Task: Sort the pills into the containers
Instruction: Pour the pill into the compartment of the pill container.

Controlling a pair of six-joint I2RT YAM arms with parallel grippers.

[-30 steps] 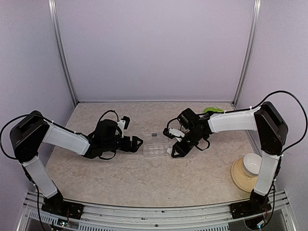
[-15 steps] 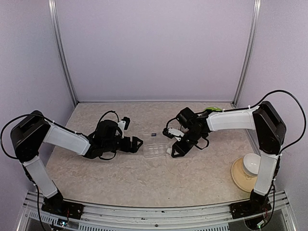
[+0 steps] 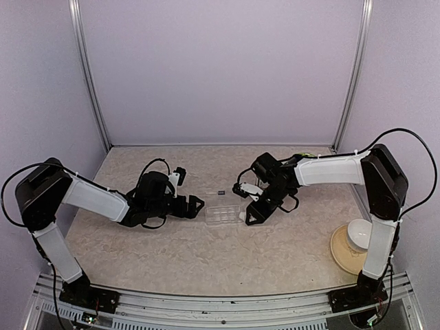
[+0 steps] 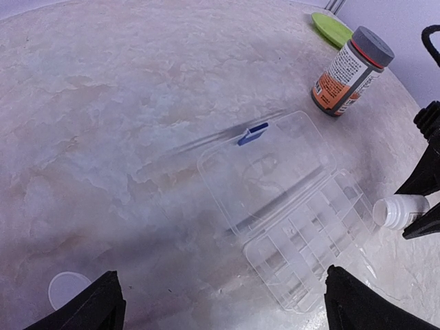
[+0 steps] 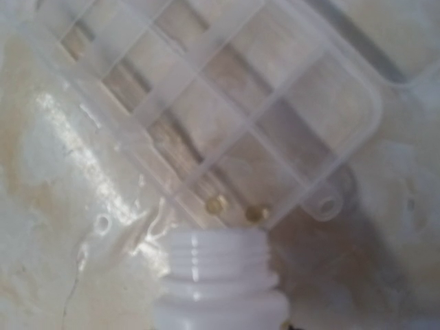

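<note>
The clear pill box lies open, its lid (image 4: 265, 168) with a blue latch flat beside the containers (image 4: 309, 240) (image 3: 223, 214). My right gripper (image 3: 249, 214) is shut on an uncapped white bottle (image 5: 218, 275) (image 4: 397, 210), tipped with its mouth at the box's near edge. Just past the mouth, two small golden round pills (image 5: 217, 204) (image 5: 257, 214) lie in an edge compartment of the containers (image 5: 227, 103). The right fingers are hidden in the right wrist view. My left gripper (image 3: 197, 204) (image 4: 227, 306) stands wide open, low over the table, just left of the box.
An orange-labelled bottle (image 4: 347, 72) with a grey cap stands upright beyond the lid. A green plate (image 4: 331, 29) lies at the back right. A white cap (image 4: 69, 289) rests on the table by my left finger. A white bowl (image 3: 359, 235) on a tan plate (image 3: 342, 253) sits front right.
The right gripper has stayed in place with the bottle. The left arm has not moved.
</note>
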